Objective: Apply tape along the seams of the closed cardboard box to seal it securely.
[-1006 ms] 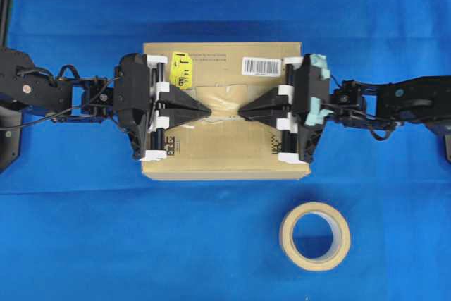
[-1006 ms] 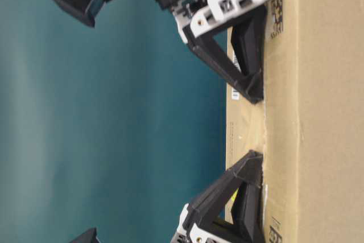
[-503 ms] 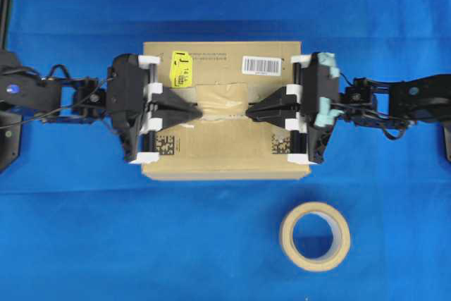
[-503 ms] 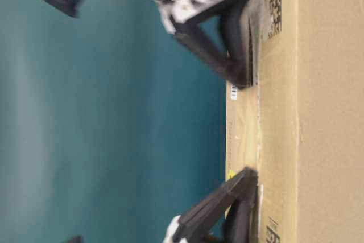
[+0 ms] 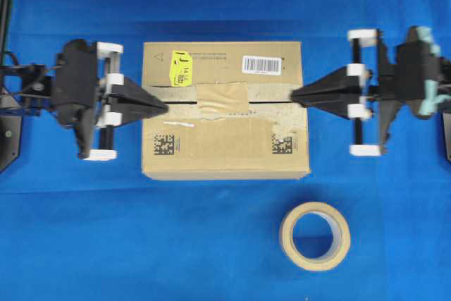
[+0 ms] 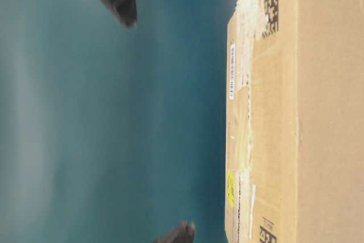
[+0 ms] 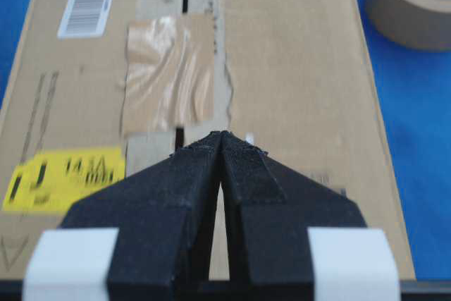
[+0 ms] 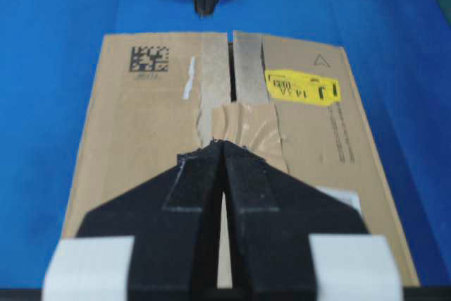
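The cardboard box point(image 5: 225, 142) lies closed in the middle of the blue table. A tan piece of tape point(image 5: 222, 99) is stuck flat across the seams point(image 5: 271, 102), with wrinkles in it point(image 7: 169, 72). My left gripper point(image 5: 166, 108) is shut and empty, its tip over the box's left end. At the box's right end my right gripper point(image 5: 292, 96) is likewise shut and empty. The table-level view shows both grippers raised well off the box top point(image 6: 256, 140). The dark gap of the seams point(image 8: 232, 68) still shows on either side of the tape point(image 8: 246, 128).
A beige tape roll point(image 5: 315, 235) lies flat on the blue cloth in front of the box, toward the right. A yellow sticker point(image 5: 182, 69) and a white barcode label point(image 5: 262, 65) sit on the far flap.
Both grippers, pressed tip to tip near the box's middle, have drawn apart to its ends and lifted. The tape piece stays stuck across the seam, now uncovered.
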